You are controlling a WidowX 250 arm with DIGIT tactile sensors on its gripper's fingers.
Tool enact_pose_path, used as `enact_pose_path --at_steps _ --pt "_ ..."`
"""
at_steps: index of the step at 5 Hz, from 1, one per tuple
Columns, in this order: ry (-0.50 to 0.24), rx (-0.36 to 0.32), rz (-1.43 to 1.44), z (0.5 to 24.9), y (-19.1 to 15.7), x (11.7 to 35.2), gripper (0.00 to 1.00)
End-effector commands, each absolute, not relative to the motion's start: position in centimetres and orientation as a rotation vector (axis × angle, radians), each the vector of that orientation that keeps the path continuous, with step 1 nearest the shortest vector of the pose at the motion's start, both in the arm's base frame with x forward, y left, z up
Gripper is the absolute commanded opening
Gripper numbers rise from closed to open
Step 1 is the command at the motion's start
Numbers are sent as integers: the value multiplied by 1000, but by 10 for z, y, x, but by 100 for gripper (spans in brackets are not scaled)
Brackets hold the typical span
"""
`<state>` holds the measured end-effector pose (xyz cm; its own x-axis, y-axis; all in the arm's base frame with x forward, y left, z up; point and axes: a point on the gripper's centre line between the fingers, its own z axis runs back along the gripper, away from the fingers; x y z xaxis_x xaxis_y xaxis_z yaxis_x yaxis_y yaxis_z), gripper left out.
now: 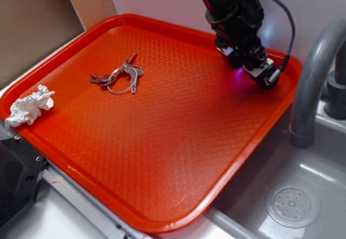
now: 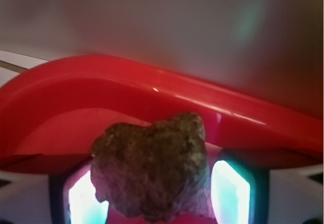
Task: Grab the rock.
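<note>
My hand (image 1: 258, 70) sits at the far corner of the red tray (image 1: 162, 158), pinching the rock (image 2: 152, 168) between its lit fingers (image 2: 230, 191).

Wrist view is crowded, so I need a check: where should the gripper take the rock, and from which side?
Grip the rock across its broad lumpy middle, coming straight down as the gripper now stands; the glowing fingers already flank it at the tray corner.
</note>
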<state>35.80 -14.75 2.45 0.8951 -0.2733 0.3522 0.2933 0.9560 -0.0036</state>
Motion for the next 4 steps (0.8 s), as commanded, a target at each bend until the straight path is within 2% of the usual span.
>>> enact_pose_path --at_steps 1,2,3,4 --pt "-268 -20 -283 95 -121 327 0" --pt "-143 26 -201 125 -101 290 0" --pt "-128 68 -131 153 -90 260 0" --pt "-84 -1 -140 177 -78 234 0"
